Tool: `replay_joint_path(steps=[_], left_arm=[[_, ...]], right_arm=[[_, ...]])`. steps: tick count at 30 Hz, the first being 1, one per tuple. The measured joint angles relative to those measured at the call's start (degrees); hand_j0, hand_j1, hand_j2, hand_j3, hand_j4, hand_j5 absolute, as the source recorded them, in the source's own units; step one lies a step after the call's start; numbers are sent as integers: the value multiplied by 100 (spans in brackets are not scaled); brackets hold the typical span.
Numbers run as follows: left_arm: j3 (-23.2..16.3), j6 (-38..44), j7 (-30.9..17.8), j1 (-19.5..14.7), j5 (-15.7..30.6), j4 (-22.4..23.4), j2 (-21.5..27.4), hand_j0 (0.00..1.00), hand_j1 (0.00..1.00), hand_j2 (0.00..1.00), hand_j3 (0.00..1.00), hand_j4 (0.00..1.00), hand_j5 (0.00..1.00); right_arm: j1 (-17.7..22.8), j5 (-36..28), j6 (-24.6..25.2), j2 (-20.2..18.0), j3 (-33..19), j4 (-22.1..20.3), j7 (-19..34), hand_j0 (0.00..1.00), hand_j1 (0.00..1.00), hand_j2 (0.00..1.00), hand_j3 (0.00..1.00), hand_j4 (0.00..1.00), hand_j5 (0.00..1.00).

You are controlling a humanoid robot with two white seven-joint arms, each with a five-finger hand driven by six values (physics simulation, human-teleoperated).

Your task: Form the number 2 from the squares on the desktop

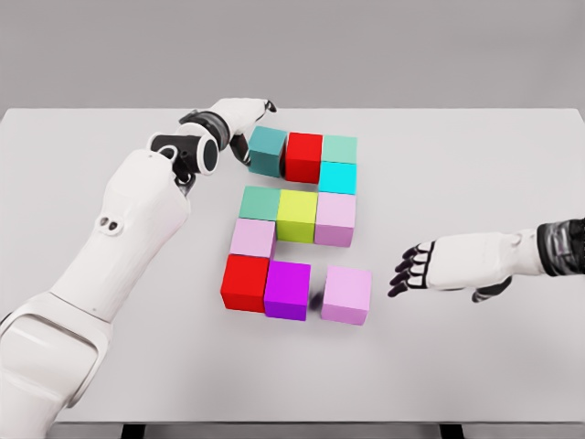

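I see my left hand (239, 117) reaching to the far end of the block cluster, its fingers pressed against the left face of the dark teal cube (268, 151) at the top-left corner. Most of the fingers are hidden behind that cube, so I cannot tell how far they are curled or whether they grip it.

The top row runs from that teal cube to a red cube (303, 156) and a pale green cube (339, 148), with a cyan cube (337, 176) just below the green one. The middle row is a green cube (260, 202), a yellow-green cube (297, 216) and a pale pink cube (335, 219), all touching. Below sits a pink cube (252, 238), then a red block (245, 283) touching a magenta cube (287, 290). A lilac cube (346, 294) stands slightly apart to their right.

All are matte, flat-coloured, sharp-edged cubes on a plain pale grey counter (475, 183).

My right hand (430, 268) hovers just right of the lilac cube, dark fingers spread loosely toward it, holding nothing.
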Motion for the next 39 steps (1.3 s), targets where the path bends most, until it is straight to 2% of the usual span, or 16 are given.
replay_joint_path(steps=[3,5,9,11,16,18,21,23,27,33,39], left_arm=[[4,-9,-4,-44,65,-8,32,100,100,100,100,100,100],[0,-40,-9,-61,280,-23,167,100,100,100,100,100,100],[-18,-233,-51,-88,720,-92,617,100,100,100,100,100,100],[-111,-527,-111,-325,935,-137,953,100,100,100,100,100,100],[-824,-2105,-195,-960,1424,-55,1899,100,100,100,100,100,100],[-1301,-3057,-207,-1435,1470,221,2125,100,100,100,100,100,100],[-1913,-4311,-208,-1679,1512,833,2275,100,100,100,100,100,100],[-2183,-4692,-211,-1696,1510,1135,2296,100,100,100,100,100,100],[-2542,-4985,-212,-1951,1481,1512,2229,100,100,100,100,100,100],[-2664,-5076,-212,-2206,1128,2547,1641,100,100,100,100,100,100],[-2648,-5088,-212,-2303,998,3219,1078,100,100,100,100,100,100]], right_arm=[[-17,4,0,74,87,-1,0,100,100,100,100,100,100],[-17,4,0,113,118,-2,0,100,100,100,100,100,100],[-26,7,0,189,162,-4,0,100,100,100,100,100,100],[-35,7,1,232,175,-4,0,100,100,100,100,100,100],[-97,8,1,314,243,-1,0,100,100,100,100,100,100],[-123,10,0,347,258,-1,0,100,100,100,100,100,100],[-167,9,0,405,285,-2,0,100,100,100,100,100,100],[-185,9,0,438,298,-2,0,100,100,100,100,100,100],[-237,8,1,482,336,0,0,100,100,100,100,100,100],[-246,130,0,471,376,3,0,100,100,100,100,100,100],[-316,216,0,450,376,37,0,100,100,100,100,100,100]])
